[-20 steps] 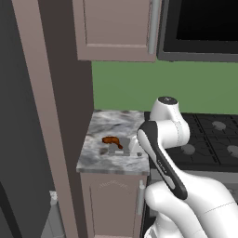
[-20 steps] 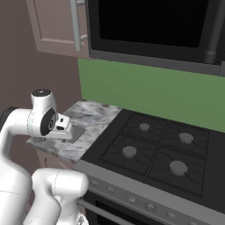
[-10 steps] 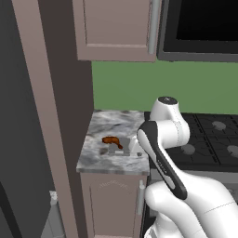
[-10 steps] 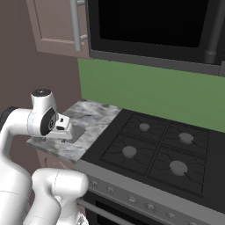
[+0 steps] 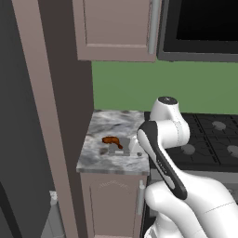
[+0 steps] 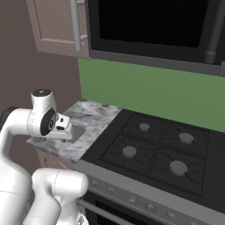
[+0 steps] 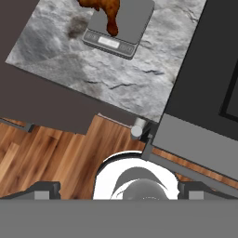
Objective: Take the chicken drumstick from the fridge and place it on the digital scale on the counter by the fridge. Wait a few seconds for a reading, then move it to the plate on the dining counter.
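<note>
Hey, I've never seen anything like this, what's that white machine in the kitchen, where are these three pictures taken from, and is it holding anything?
The white machine is a robot arm on a driving base, in a computer-rendered kitchen. Two pictures come from cameras on the base, behind the arm to its left and right, looking forward over it. The third comes from a camera on the robot's hand, looking down along the gripper; the dark fingertips at the bottom stand wide apart, so the gripper is open and holds nothing.

On the narrow marbled counter sits a small grey digital scale, and a reddish-brown chicken drumstick lies on it, partly over the edge. Right of the counter is a black stove with four burners, with a green wall behind. The dark tall surface at far left may be the fridge.
</note>
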